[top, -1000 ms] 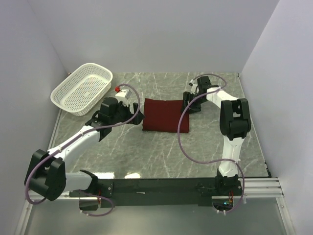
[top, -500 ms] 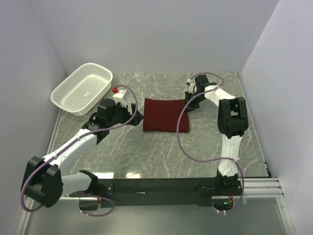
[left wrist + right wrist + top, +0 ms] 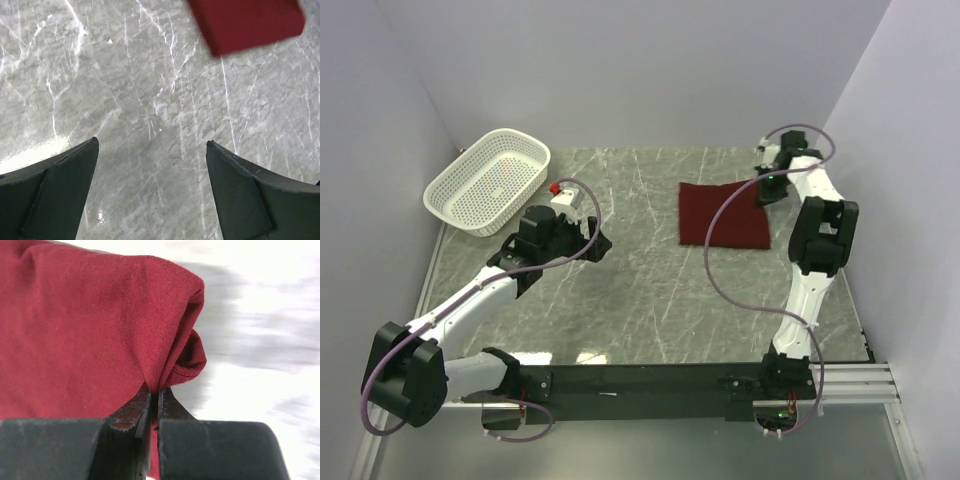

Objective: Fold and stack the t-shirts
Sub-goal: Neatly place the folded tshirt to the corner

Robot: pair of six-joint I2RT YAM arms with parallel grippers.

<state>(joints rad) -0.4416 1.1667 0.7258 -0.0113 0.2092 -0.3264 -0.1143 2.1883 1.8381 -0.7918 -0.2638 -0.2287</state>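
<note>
The dark red t-shirt [image 3: 723, 214] lies folded into a rectangle on the right part of the marble table. My right gripper [image 3: 769, 186] sits at its far right corner, shut on the cloth; the right wrist view shows the t-shirt [image 3: 90, 325] pinched between the two closed fingers [image 3: 134, 412]. My left gripper [image 3: 597, 238] hovers well to the left of the shirt. In the left wrist view it is open [image 3: 152, 165] over bare marble, with a corner of the t-shirt [image 3: 247, 22] at the top.
A white perforated basket [image 3: 488, 182] stands at the back left of the table. The right wall runs close beside the right arm [image 3: 817, 235]. Cables loop off both arms over the table [image 3: 640, 290].
The right gripper has shut on the shirt's edge and dragged the folded shirt from the table's middle to the right. The left gripper has stayed open near the same spot.
</note>
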